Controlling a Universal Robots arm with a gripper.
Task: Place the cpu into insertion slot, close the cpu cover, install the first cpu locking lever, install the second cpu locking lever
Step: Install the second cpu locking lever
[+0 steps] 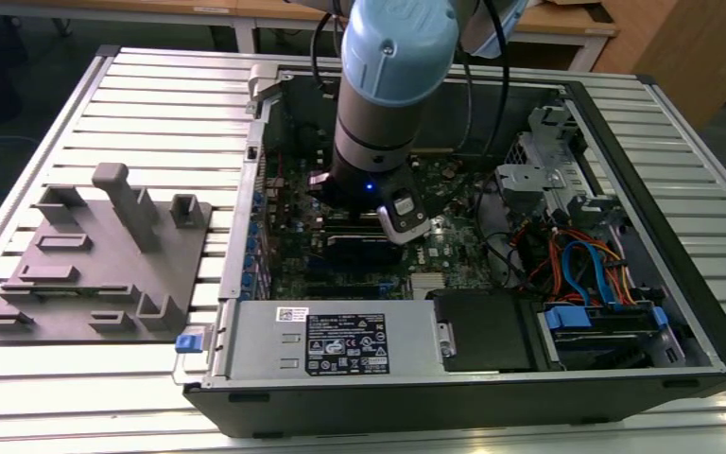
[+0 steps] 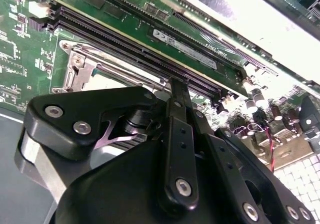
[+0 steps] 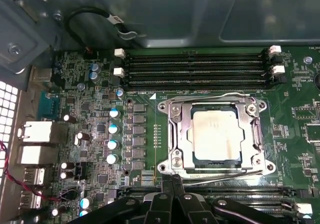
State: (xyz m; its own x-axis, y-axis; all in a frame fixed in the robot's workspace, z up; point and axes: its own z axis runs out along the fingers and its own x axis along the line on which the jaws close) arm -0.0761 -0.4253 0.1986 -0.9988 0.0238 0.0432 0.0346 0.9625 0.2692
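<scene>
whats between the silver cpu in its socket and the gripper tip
In the first wrist view, the silvery cover frame's lower edge and thin wire locking levers lie between the silver square cpu and the black gripper.

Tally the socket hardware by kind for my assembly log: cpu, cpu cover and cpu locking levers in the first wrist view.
cpu: 1
cpu cover: 1
cpu locking levers: 2
Total: 4
</scene>
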